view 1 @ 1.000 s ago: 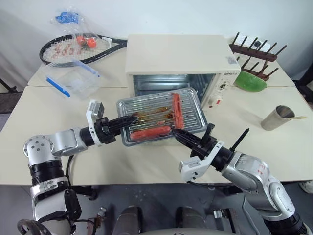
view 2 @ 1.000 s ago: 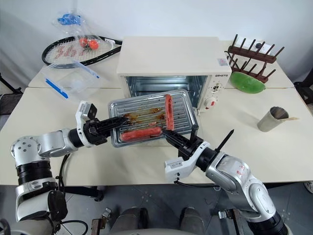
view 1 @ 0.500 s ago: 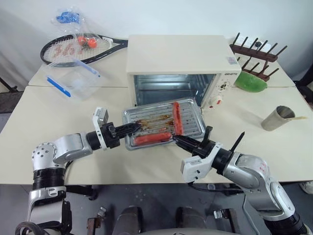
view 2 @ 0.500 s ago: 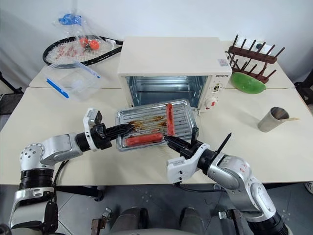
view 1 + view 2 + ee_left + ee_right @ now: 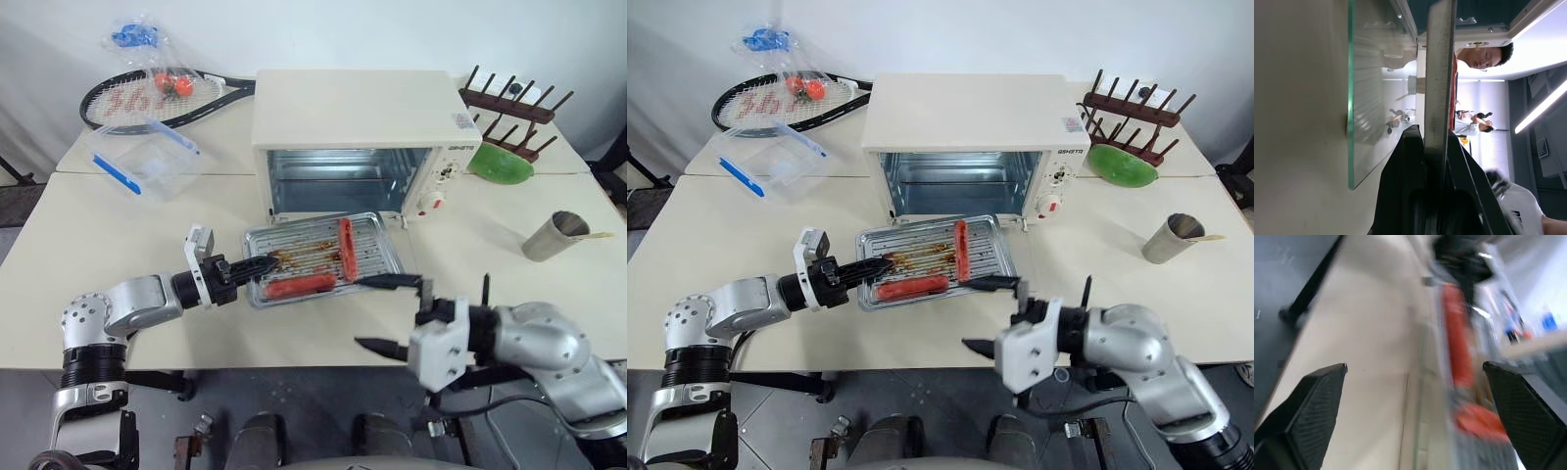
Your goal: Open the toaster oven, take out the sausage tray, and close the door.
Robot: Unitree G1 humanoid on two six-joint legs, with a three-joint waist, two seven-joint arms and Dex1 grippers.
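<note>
While the cream-white boxy toaster oven (image 5: pixel 353 132) stands with its cavity exposed, its clear glass door (image 5: pixel 328 220) lies folded down flat on the pale surface (image 5: pixel 88 245). Above that door is held the shallow shiny metal sausage tray (image 5: pixel 323 257) with brown grease stains, carrying two red sausages (image 5: pixel 300 285), one lengthwise and one crosswise. The left claw (image 5: pixel 263 264) is clamped on the tray's left rim. The right claw (image 5: pixel 387 311) hangs near the tray's front right corner, fingers spread wide and apparently touching nothing. Around the oven lie one black tennis racket (image 5: pixel 147 98), one clear plastic box with a blue edge (image 5: pixel 142 160), one clear bag (image 5: pixel 137 37), one dark wooden peg rack (image 5: pixel 514 108), one green bowl (image 5: pixel 502 164) and one grey cup (image 5: pixel 556 236).
</note>
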